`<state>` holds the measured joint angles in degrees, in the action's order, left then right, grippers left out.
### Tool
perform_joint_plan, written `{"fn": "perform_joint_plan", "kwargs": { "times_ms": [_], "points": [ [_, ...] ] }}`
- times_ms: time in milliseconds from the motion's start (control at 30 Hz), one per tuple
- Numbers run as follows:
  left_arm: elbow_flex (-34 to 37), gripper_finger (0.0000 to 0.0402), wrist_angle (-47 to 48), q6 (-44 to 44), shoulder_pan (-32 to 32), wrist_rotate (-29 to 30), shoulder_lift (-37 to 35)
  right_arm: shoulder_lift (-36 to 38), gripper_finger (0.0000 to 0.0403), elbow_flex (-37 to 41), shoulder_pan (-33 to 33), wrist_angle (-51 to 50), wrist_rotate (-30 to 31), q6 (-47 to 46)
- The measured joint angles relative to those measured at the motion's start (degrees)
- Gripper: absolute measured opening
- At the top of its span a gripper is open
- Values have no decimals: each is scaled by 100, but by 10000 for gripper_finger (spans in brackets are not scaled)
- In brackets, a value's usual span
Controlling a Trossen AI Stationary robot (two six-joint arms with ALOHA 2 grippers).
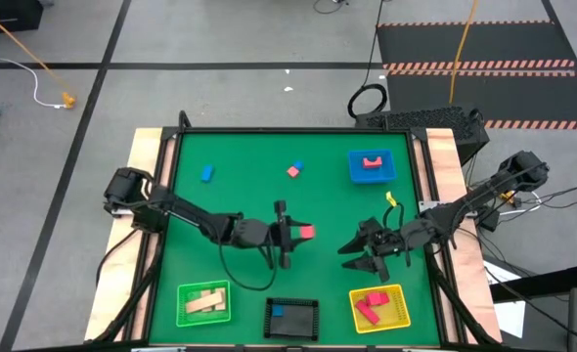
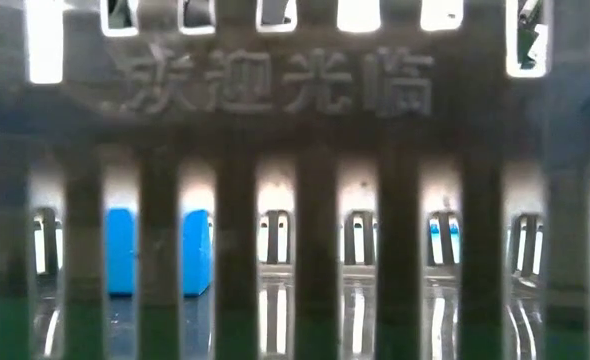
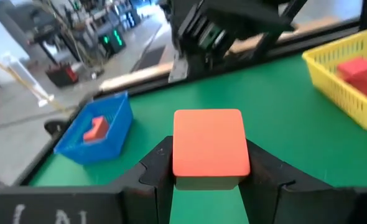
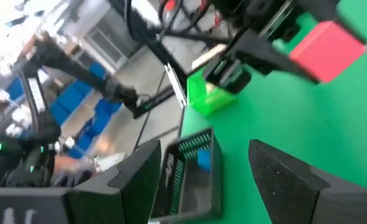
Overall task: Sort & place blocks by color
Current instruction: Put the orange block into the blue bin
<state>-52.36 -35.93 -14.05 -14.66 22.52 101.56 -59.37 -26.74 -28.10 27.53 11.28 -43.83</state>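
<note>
My left gripper (image 1: 298,234) is over the table's middle, shut on a red block (image 1: 306,233), which sits mid-picture in the left wrist view (image 3: 208,149). My right gripper (image 1: 359,252) is open (image 4: 202,183) just right of it, over bare mat beyond the yellow tray (image 1: 399,315), and touches nothing. Red blocks (image 1: 372,306) lie in the yellow tray. Tan blocks (image 1: 203,302) lie in the green tray (image 1: 183,315). One blue block (image 1: 278,311) lies in the black tray (image 1: 308,323). A blue block (image 1: 207,173) and a red block (image 1: 294,170) lie loose on the mat. My left gripper pinches the red block by its two opposite side faces (image 3: 177,168) between its fingers (image 3: 155,165). The fingers come level from the table's left. The block sits upright and looks lifted clear of the mat, also in the right wrist view (image 4: 326,40).
A flat blue tray (image 1: 355,176) at the far right holds a red piece (image 1: 372,162). The three mesh trays line the near edge. The low view looks through the black tray's mesh at the blue block (image 2: 155,250). Loose blocks and the blue tray lie between the arms and the far edge.
</note>
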Motion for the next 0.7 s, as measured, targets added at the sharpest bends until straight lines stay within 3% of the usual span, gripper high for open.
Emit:
{"fn": "perform_joint_plan", "kwargs": {
  "times_ms": [233,433,567,700],
  "points": [
    [-2,141,-487,-364,-46,2,0,0,235,0,2,238,1657,-73],
    [-2,139,-486,-322,-48,2,0,2,235,0,84,289,2384,-543],
    [-2,137,-499,-401,-48,3,0,0,235,0,334,45,2440,-982],
    [-2,138,-512,-386,9,2,0,-195,235,0,711,-77,1936,-1840]
  ]
}}
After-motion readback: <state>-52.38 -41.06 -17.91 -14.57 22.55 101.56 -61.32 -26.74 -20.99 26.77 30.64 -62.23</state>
